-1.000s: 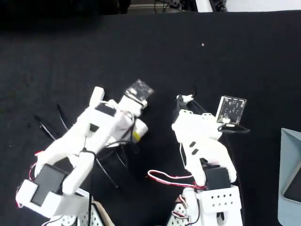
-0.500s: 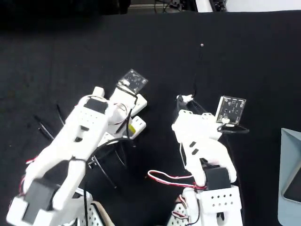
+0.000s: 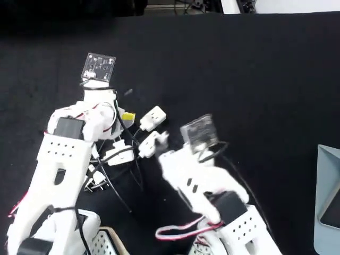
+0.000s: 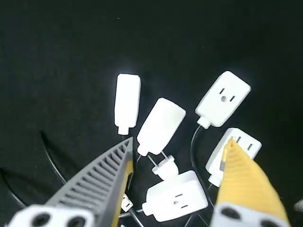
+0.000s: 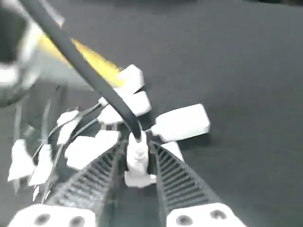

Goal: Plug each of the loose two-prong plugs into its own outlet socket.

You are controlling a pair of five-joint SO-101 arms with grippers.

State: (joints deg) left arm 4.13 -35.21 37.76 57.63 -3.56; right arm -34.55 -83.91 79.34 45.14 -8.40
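Observation:
Several white outlet blocks and plugs on black cords lie bunched together on the black table. One outlet (image 4: 223, 98) lies socket face up, and another outlet (image 4: 177, 198) is nearer my left gripper. A small two-prong plug (image 4: 163, 165) lies between them. My left gripper (image 4: 179, 142) hangs open above this bunch, with one grey finger (image 4: 102, 179) and one yellow one. My right gripper (image 5: 137, 146) is shut on a white plug (image 5: 137, 163) with a black cord (image 5: 80, 66), just short of the bunch. In the high view the right gripper (image 3: 159, 142) sits beside an outlet (image 3: 153, 117).
Black cords (image 3: 125, 199) trail from the bunch toward the arm bases. A grey tray (image 3: 326, 196) stands at the right edge of the table. The two arms are close together over the bunch; the black cloth (image 3: 255, 74) stretches away behind them.
The left arm has lifted and swung back to the left, uncovering the outlets. The right arm has swung left to the bunch, bringing its plug and cord along.

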